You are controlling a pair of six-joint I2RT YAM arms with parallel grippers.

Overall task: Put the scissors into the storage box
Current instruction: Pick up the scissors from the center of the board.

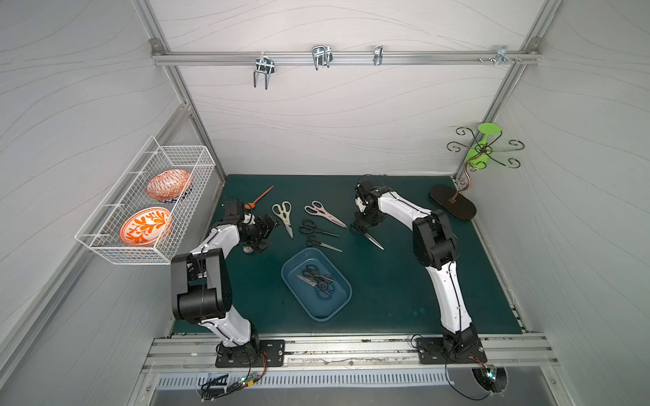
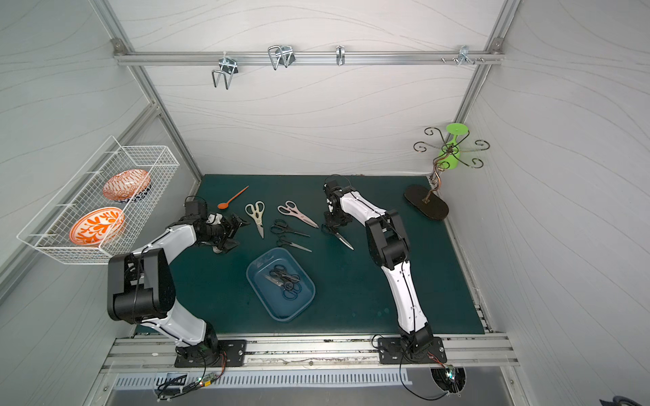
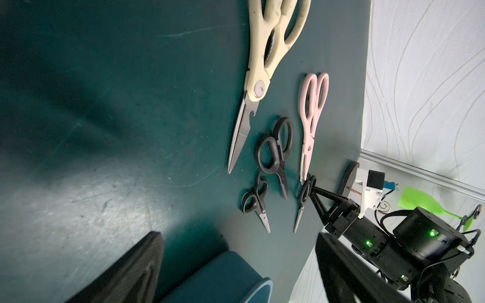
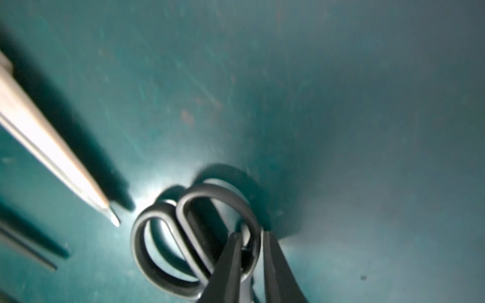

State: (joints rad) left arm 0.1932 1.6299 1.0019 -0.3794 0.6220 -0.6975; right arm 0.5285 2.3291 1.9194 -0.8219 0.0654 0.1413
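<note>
The blue storage box (image 1: 298, 298) sits on the green mat near the front, with black-handled scissors (image 1: 318, 281) lying inside. On the mat behind it lie cream-handled shears (image 1: 283, 214), pink-handled shears (image 1: 323, 212) and two small black-handled pairs (image 1: 314, 228) (image 1: 322, 243). My right gripper (image 1: 360, 225) points down at the handles of another black-handled pair (image 1: 373, 240). In the right wrist view its fingers (image 4: 228, 259) pinch one handle loop (image 4: 217, 199), and the blade tip rests on the mat. My left gripper (image 1: 267, 233) hovers open and empty to the left of the cream shears (image 3: 262, 65).
An orange spoon (image 1: 260, 197) lies at the back left of the mat. A white wire basket (image 1: 105, 242) holding two orange bowls hangs on the left wall. A dark stand base (image 1: 453, 202) with a green glass (image 1: 480, 154) stands at the back right.
</note>
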